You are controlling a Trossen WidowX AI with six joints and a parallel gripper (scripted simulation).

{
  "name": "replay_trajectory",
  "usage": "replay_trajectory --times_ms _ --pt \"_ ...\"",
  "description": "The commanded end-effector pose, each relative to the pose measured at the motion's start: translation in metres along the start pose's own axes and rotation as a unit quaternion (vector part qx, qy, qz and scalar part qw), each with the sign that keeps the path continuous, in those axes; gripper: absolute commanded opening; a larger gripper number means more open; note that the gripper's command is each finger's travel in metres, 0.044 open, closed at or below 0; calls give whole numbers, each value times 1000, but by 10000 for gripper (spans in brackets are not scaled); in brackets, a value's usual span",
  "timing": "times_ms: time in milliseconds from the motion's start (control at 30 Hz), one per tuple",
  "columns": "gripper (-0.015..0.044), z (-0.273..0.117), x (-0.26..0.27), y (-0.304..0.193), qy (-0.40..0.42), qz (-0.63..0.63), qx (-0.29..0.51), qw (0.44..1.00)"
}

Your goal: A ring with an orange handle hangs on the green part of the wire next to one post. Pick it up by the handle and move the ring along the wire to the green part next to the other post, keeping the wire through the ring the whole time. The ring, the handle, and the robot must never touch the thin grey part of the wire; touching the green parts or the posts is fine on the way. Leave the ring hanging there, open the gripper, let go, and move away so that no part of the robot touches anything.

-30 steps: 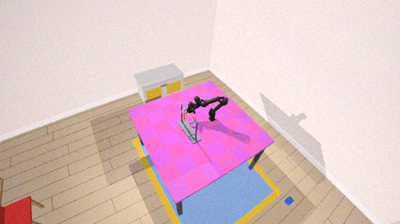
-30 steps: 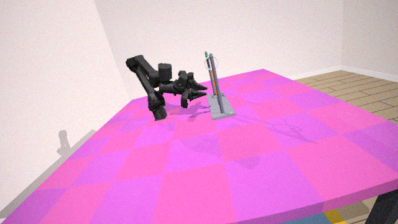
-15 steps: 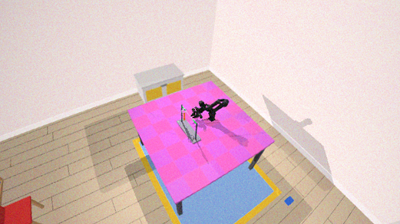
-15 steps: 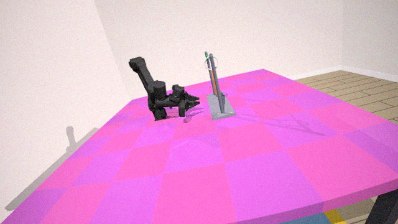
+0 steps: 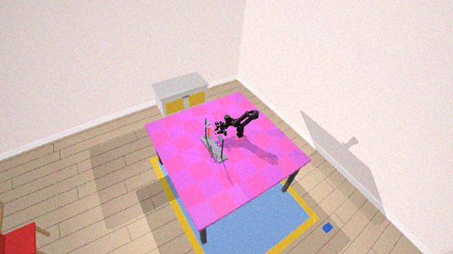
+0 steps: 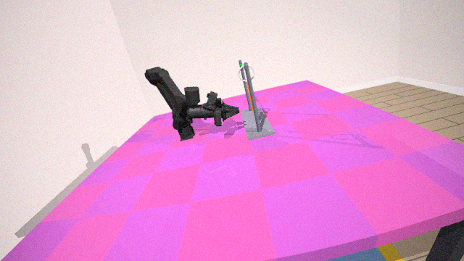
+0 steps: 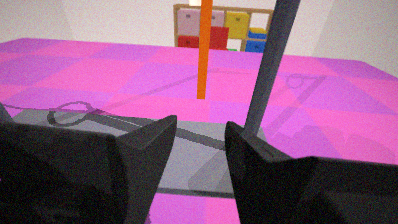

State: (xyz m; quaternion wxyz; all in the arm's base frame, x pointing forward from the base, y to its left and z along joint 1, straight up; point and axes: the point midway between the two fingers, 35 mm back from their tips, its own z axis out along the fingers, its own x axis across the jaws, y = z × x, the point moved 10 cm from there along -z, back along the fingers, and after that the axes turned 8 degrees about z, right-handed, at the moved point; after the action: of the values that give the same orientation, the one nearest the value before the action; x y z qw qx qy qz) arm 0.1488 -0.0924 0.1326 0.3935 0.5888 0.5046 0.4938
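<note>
The ring (image 6: 254, 74) hangs near the top of the far post (image 5: 206, 130) (image 7: 270, 65), in the top view the back left one. Its orange handle (image 5: 208, 132) (image 6: 249, 91) (image 7: 204, 55) hangs down beside that post. The wire's green part (image 5: 208, 123) (image 6: 241, 65) is by this post; another green part (image 5: 220, 137) is by the near post (image 5: 222, 149) (image 6: 256, 114). My gripper (image 5: 216, 128) (image 6: 238, 109) (image 7: 201, 124) is partly open and empty, short of the stand. In the wrist view the handle's lower end is above and ahead of the finger gap. The ring is outside the wrist view.
The grey base (image 5: 212, 146) (image 6: 259, 133) (image 7: 192, 170) holds both posts on the pink checkered table (image 5: 204, 194) (image 6: 225, 217) (image 7: 115, 65). In the wrist view the post rises just ahead of the right finger. Shadows of the ring and posts lie on base and table.
</note>
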Motion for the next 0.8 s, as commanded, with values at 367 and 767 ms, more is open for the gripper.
replay_trajectory --times_ms 367,767 --pt "160 17 6 15 -6 -28 -21 999" --pt "160 33 4 19 -6 -28 -22 999"
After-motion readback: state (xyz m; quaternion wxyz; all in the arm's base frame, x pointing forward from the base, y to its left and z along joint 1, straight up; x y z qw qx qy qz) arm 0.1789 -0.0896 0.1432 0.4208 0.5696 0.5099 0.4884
